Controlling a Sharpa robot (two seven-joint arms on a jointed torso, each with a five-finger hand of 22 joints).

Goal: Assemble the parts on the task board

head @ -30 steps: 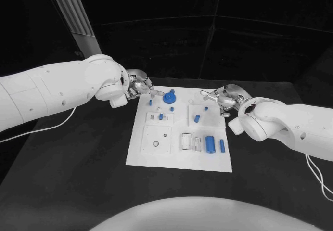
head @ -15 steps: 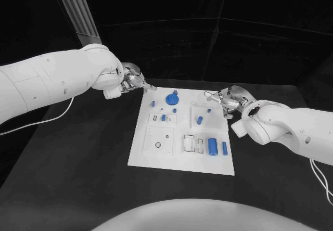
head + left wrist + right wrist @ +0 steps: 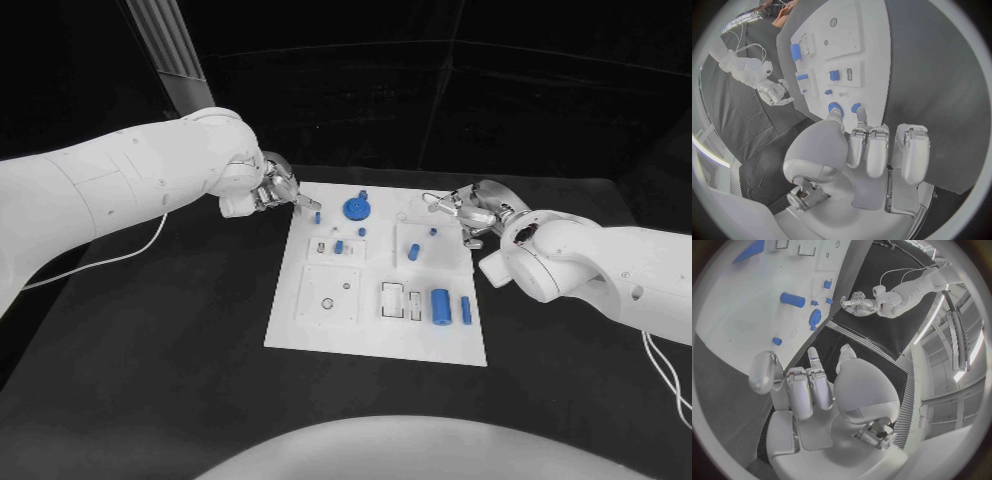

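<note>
The flat white task board lies mid-surface before me, on the black surface. Nearest sit two blue cylinder parts, small, rigid, probably light and slick; I'd pinch each across its round sides. Farther off stands the blue round knob part. My left hand and right hand hover at the far corners, fingers apart, holding nothing
</note>
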